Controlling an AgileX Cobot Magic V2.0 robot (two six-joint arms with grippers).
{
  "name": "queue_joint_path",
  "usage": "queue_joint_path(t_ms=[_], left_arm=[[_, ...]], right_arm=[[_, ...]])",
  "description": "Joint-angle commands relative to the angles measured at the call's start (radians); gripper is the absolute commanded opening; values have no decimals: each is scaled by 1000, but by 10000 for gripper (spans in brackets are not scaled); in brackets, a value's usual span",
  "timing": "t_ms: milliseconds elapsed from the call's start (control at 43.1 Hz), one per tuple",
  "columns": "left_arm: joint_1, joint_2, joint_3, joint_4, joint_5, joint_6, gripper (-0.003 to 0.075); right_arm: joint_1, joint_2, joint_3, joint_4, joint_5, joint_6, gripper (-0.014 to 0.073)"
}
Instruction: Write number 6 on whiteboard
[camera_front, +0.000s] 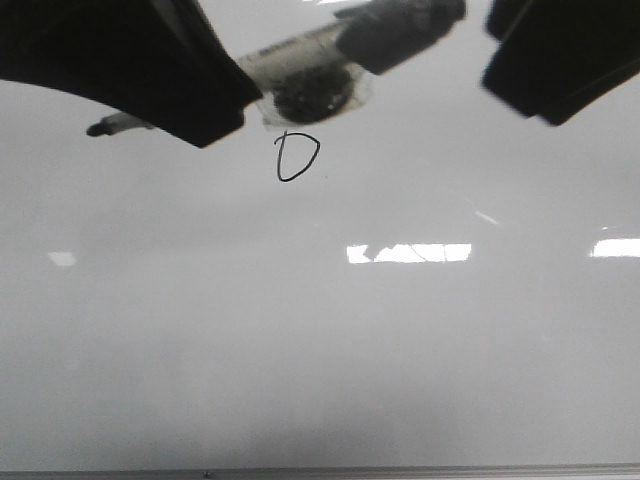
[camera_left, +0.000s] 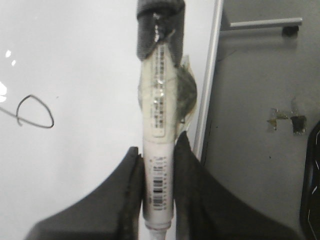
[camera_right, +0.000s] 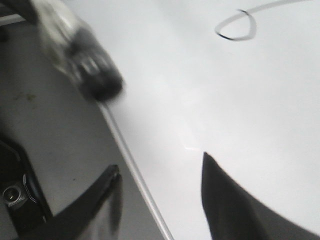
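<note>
Observation: the large glossy grey-white whiteboard (camera_front: 320, 360) fills the front view, thin grey frame edge along 6 o'clock. On it sits a thin black hand-drawn loop (camera_front: 296, 157), a closed D-like curve with a long stem, which the marker hides in the front view; the number 6 looks complete.

Left tool (camera_left: 159, 165): closed firmly on a white barcode-labelled marker pen (camera_left: 159, 115). Its dark end (camera_left: 157, 25) points away from the fingers. That end is the cap, not the nib.

Right tool (camera_right: 160, 190): fingers spread wide, holding nothing, hanging over the board's frame edge.

Key relation: in the left wrist view the loop (camera_left: 35, 111) lies at roughly 8 o'clock from the marker's dark end, well off its long axis. In the front view the marker (camera_front: 330, 55) runs slanted from 8 to 2 o'clock, just above the loop at its 12 o'clock.

Judgement: the left arm is nearer and already holds the pen, but the writing is already done. The line needs no extending. Contact between pen and board is not discernible.
</note>
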Motion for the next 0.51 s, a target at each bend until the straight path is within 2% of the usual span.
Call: queue_joint_path(t_ms=[0,93,255,371,487], left_arm=[[66,-77,9,-8,-85,-58,29],[153,-147,58,-15,-93,-106,29],[342,-274,151,-16,-95,-207,29],[478,-363,210,-16,-96,-283,29],[594,-437,257,-16,-100,-325,29]], right_arm=[[-79,-118,18,-76,-56,107,352],[-176,-226,86,-77,-93,201,314],[-326,-386,230,-80,-146,354,158],[-391,-474,323,-77,-193,387,41],[-406,-543,387,-76,-244,387,-53]])
